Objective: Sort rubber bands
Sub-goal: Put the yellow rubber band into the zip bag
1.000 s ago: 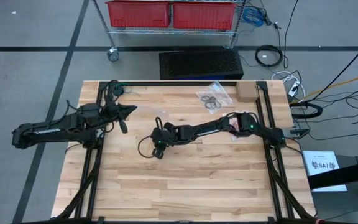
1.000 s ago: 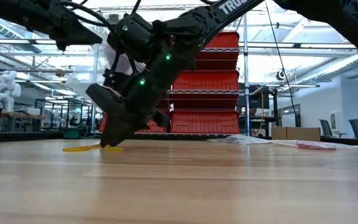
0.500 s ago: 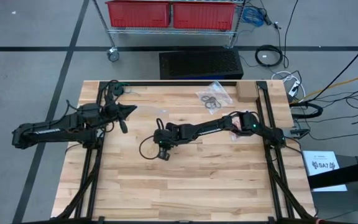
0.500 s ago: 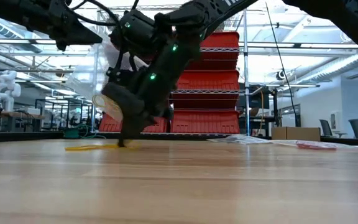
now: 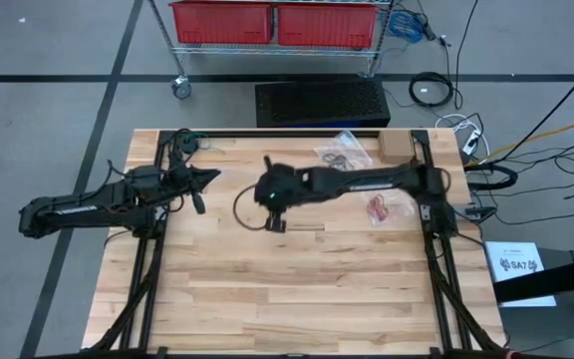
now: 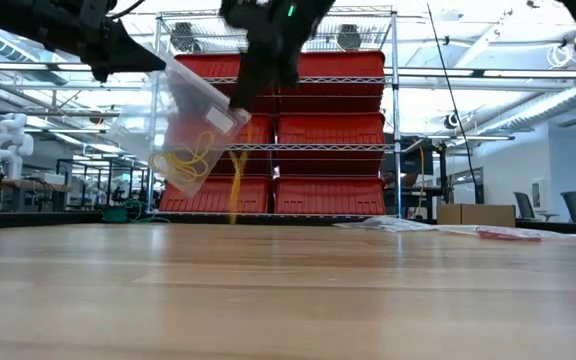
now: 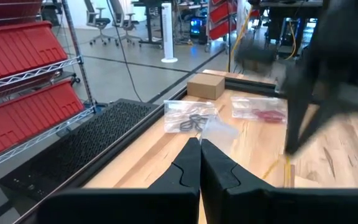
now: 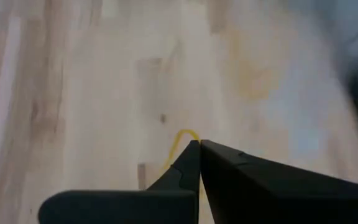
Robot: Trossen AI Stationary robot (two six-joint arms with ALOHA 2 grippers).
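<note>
My left gripper [image 5: 210, 176] stands shut at the table's far left, on a clear plastic bag [image 6: 183, 125] with yellow rubber bands [image 6: 192, 160] inside. My right gripper [image 5: 276, 223] is above the table's middle, a little right of that bag, shut on one yellow rubber band [image 6: 234, 185]. This band also shows as a loop in the right wrist view [image 8: 183, 137]. A bag of black rubber bands [image 5: 339, 156] and a bag of red ones [image 5: 379, 207] lie flat on the table at the far right. My left gripper pinches the bag's upper edge [image 6: 161, 64] between its two fingers, coming nearly level from the table's left. The bag hangs tilted below the fingers, clear of the table. My right gripper pinches the yellow band's upper end [image 8: 185, 140] between its fingertips, slanting down from above. The band hangs slack and stretched long below them, its lower end [image 6: 233, 218] just off the table.
A small cardboard box [image 5: 395, 148] sits at the far right corner. Black rails [image 5: 147, 269] run along the table's left and right sides. The near half of the wooden table [image 5: 297, 299] is bare. Red bins on a wire rack [image 6: 328, 150] stand beyond the far edge.
My right gripper has taken the yellow band off the table, risen quickly and gone toward the far edge and the hanging bag, rolling its wrist. The band, flat on the wood before, now hangs from the fingers.
</note>
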